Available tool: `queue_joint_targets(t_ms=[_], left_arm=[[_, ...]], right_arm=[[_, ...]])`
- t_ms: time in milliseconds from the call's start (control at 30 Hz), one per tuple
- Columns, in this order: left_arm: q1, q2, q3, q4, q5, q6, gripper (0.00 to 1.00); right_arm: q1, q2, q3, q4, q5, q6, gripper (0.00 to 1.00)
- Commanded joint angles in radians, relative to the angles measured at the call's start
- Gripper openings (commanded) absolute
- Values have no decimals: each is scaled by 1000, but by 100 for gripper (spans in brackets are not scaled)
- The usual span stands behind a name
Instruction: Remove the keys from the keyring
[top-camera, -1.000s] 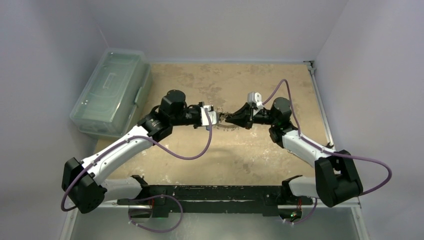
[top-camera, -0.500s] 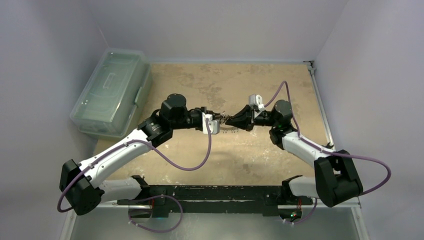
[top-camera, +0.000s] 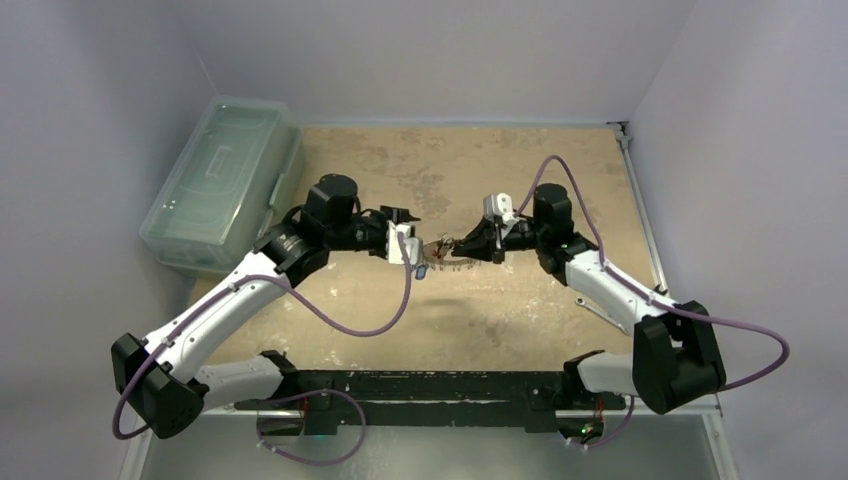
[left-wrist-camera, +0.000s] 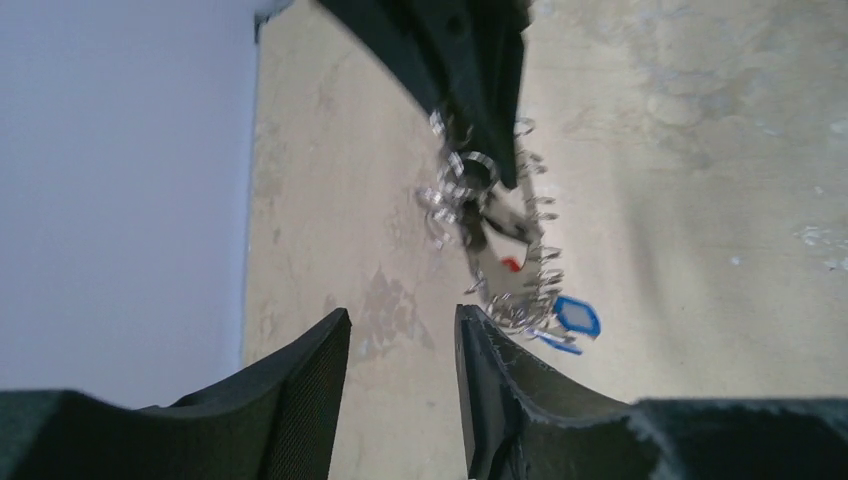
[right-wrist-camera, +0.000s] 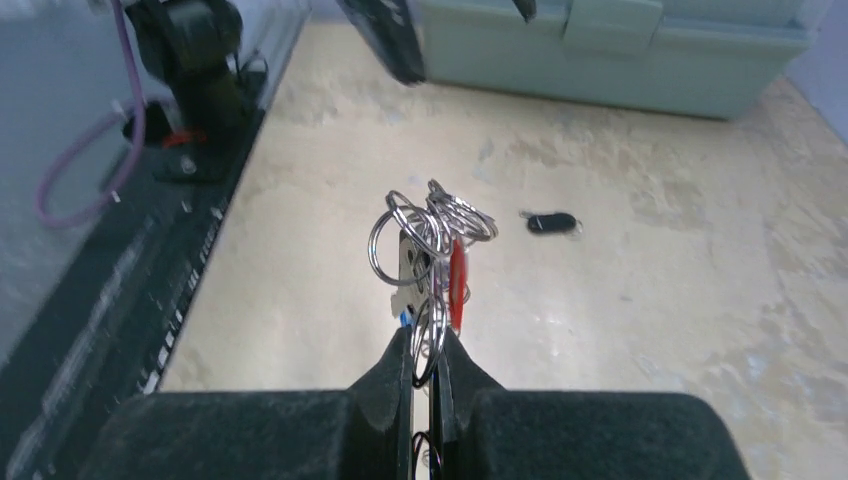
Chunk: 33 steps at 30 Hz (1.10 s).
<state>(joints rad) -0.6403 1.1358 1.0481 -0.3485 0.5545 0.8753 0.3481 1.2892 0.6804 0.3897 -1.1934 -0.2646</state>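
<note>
Tan tabletop (top-camera: 500, 310): your right gripper (right-wrist-camera: 427, 345) clamps the keyring (right-wrist-camera: 428, 255); your left gripper (left-wrist-camera: 400, 335), at its 9 o'clock, holds its fingers apart.

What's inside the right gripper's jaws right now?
The right gripper pinches the keyring, with keys bunched beyond its tips, including a red key. The clamped stretch is hidden by the fingers.

no readable text, no labels, no brands, no numbers anywhere
</note>
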Motion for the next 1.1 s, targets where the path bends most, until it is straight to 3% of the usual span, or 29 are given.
queue_joint_targets(t_ms=[0,200,633,800,1067], left_arm=[[-93,43,111,-211,117,214,44],[-169,138,184,-333,126,305,51],[-195,283,253,-393,88,310,63],[-194,301,272,-479,19,310,52],[-169,198,223,-544,6,343,25]], right_arm=[[24,-22,150,-548,19,-504,0],[26,-36,156,-643,19,-571,0],[58,-28,212,-788,39,-706,0],[57,-34,223,-815,36,-717,0],[58,-30,222,-775,46,-675,0]])
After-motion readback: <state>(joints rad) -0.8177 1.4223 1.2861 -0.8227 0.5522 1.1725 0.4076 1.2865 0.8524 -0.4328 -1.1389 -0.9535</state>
